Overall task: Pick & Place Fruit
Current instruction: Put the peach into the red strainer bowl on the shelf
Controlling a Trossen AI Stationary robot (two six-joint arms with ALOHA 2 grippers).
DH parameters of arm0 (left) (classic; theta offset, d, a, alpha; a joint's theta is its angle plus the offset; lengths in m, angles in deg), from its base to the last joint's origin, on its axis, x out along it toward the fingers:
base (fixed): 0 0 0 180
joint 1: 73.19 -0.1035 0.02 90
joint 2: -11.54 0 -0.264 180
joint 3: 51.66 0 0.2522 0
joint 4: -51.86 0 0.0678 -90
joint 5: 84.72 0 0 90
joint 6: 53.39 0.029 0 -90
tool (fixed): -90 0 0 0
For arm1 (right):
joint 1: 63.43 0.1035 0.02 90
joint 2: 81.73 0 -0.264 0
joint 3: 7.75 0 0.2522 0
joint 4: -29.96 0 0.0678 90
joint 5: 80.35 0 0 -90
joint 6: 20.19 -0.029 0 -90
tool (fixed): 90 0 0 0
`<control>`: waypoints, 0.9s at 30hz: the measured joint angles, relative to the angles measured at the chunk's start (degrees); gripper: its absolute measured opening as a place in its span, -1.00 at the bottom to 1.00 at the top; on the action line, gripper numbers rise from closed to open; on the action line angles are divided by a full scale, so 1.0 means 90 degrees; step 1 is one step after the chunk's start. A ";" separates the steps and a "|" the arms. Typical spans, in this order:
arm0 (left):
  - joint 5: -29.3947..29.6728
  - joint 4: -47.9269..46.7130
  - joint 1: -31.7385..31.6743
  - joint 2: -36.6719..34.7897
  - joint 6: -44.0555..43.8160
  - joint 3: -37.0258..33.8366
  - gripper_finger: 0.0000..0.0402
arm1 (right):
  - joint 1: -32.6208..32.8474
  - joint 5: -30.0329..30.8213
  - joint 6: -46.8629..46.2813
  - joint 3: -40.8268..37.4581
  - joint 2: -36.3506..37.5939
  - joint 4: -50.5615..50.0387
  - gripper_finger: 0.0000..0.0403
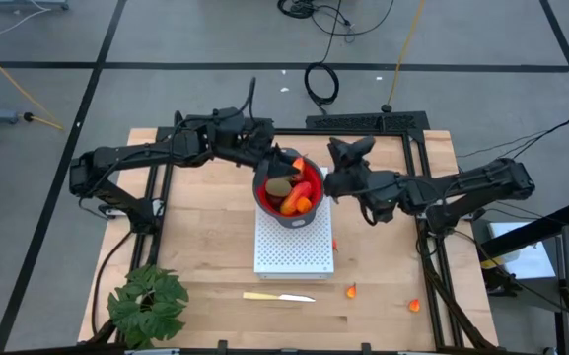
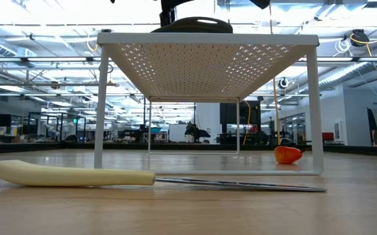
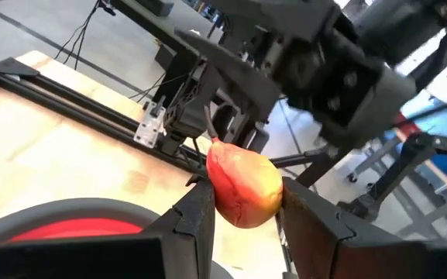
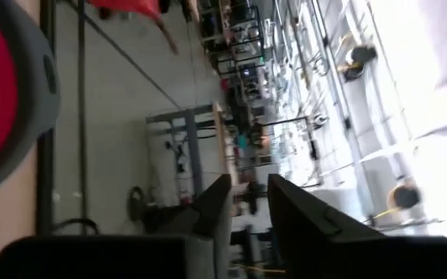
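Note:
A grey bowl [image 1: 289,219] with a red inside stands on a white perforated stand [image 1: 294,251] and holds several toy fruit, among them an olive-brown oval [image 1: 279,185] and orange pieces [image 1: 302,203]. My left gripper [image 1: 286,163] is over the bowl's far rim, shut on a red-orange fruit [image 3: 242,186]. My right gripper [image 1: 331,183] hangs by the bowl's right rim. Its fingers [image 4: 217,205] stand a narrow gap apart with nothing between them. The bowl's rim [image 4: 41,85] lies off to the side of that gripper. My left gripper pinches the red-orange fruit by its two opposite sides [image 3: 221,194] between its two fingers. The fingers come about level from the table's left. The fruit is lifted clear above the bowl's rim [image 3: 68,208], its dark stem end [image 3: 211,130] pointing away from the gripper.
A pale yellow knife [image 1: 277,296] lies near the front edge, before the stand. Orange bits lie on the table at the right front [image 1: 351,290] [image 1: 414,306] and beside the stand [image 1: 334,244]. A green leafy plant [image 1: 148,304] stands at the front left corner.

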 joint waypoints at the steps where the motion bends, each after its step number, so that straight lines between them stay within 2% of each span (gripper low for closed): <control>1: 0.0001 -0.0035 0.0027 0.0000 0.0100 0.0000 -0.39 | 0.0000 -0.0023 -0.0287 0.0000 0.0081 -0.0147 -0.65; 8: 0.0062 -0.0731 0.0314 0.0000 0.1064 -0.0002 -0.39 | -0.0032 -0.0086 -0.2160 0.0000 0.0654 -0.1209 -0.98; 18: 0.0760 -0.1459 0.0905 0.0001 0.3053 -0.0002 -0.39 | -0.0046 -0.1299 -0.4553 0.0002 0.1261 -0.2280 -1.00; 23: 0.1554 -0.2099 0.1219 0.0001 0.4290 -0.0002 -0.39 | -0.0105 -0.1978 -0.5417 0.0002 0.1513 -0.2581 -1.00; 27: 0.2475 -0.2629 0.1466 0.0001 0.5074 -0.0002 -0.39 | -0.0173 -0.2615 -0.6010 0.0002 0.1725 -0.2697 -1.00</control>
